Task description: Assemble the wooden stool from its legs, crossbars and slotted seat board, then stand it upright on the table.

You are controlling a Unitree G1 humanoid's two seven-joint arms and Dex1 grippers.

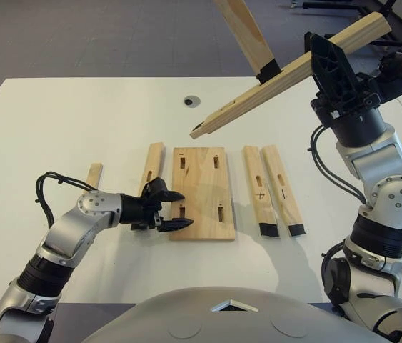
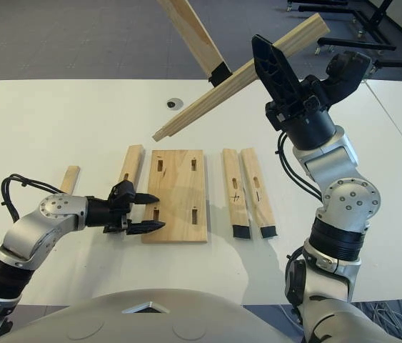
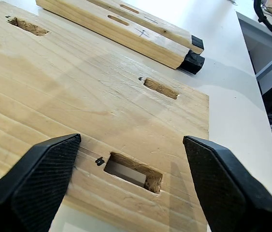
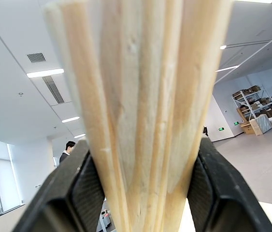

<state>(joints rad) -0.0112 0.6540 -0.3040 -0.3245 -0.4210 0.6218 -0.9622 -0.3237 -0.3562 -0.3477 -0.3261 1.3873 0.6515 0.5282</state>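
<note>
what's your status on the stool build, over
Left gripper open, low over near-left slot of seat board. Right gripper shut on joined wooden pieces, high above table. Board flat, slots empty. Loose legs either side, none across.

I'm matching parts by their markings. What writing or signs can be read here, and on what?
"+": pen mark on the pale wooden leg next to the slotted wooden seat board.
"-": pen stroke on the outer leg beside it.
Ink marks on the board: too small to read.
</note>
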